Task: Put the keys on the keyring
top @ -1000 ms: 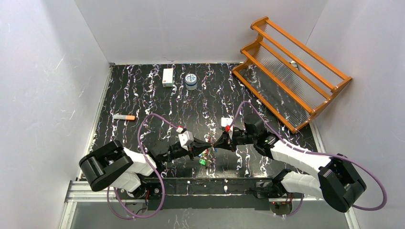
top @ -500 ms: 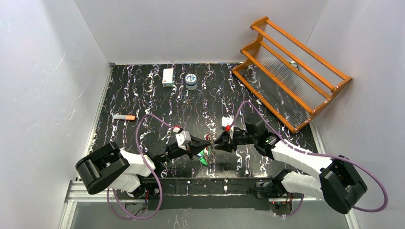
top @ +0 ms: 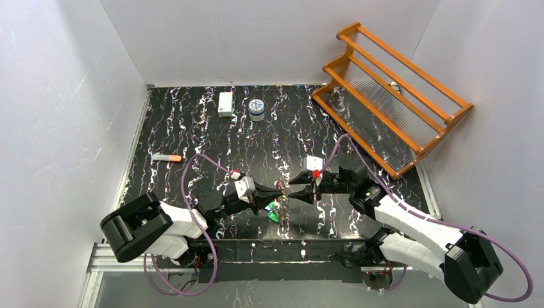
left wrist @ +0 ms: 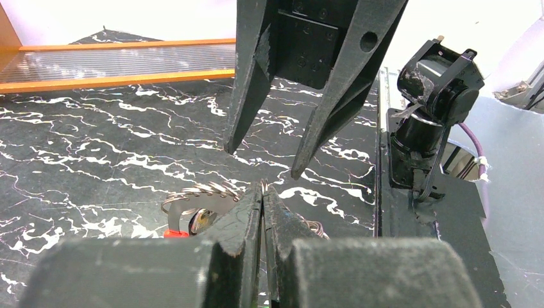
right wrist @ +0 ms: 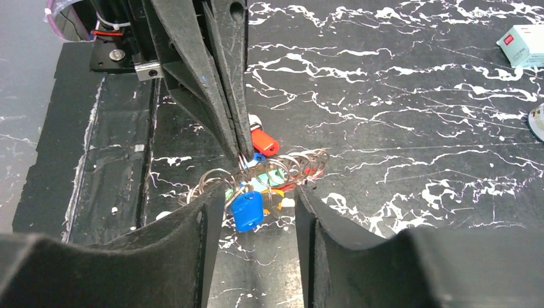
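Observation:
My left gripper (top: 280, 187) is shut on the keyring (left wrist: 199, 192), a coiled silver wire ring that it holds well above the black marbled table (top: 192, 128). In the right wrist view the left gripper (right wrist: 240, 154) pinches the keyring (right wrist: 289, 163). The keys hang under it in a bunch (top: 277, 208), among them one with a blue cap (right wrist: 247, 210) and one with a red cap (right wrist: 264, 142). My right gripper (right wrist: 260, 192) faces the ring from the right. It is open and holds nothing, and the blue key hangs beyond its fingertips.
An orange wooden rack (top: 391, 96) leans at the back right. A white box (top: 225, 103) and a round tin (top: 256, 108) stand at the back. An orange marker (top: 167, 157) lies at the left. The right arm's base (left wrist: 430, 96) stands at the front right.
The right gripper has opened, let go of the ring and risen a little. The left gripper still holds the ring and has barely moved.

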Action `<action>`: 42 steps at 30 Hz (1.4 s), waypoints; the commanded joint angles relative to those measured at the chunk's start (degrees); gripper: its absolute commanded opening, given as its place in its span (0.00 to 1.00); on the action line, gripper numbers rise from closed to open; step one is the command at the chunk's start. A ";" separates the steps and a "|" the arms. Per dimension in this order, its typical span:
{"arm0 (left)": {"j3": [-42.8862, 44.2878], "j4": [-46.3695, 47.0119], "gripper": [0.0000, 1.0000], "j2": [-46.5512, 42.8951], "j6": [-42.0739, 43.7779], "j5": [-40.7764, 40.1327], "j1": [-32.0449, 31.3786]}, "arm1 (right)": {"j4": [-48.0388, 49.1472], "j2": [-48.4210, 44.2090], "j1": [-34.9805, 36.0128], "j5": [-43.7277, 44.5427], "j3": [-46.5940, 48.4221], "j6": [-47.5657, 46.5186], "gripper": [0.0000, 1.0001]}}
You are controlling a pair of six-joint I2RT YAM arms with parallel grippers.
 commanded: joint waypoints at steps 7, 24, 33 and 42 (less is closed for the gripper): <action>0.14 11.21 0.00 -1.76 0.06 -0.14 -0.07 | 7.95 5.57 -0.21 -7.88 0.76 0.82 0.46; -0.38 11.22 0.00 -2.16 -0.12 -0.13 -0.07 | 10.26 9.26 -0.23 -9.26 1.69 1.85 0.01; -1.83 10.06 0.28 -4.79 2.34 -3.21 -0.07 | -1.23 6.51 -0.16 -5.36 4.36 -3.18 0.01; -0.36 -9.71 0.44 -14.67 12.39 -6.06 -0.02 | -18.74 10.60 -0.17 -0.92 11.48 -6.42 0.01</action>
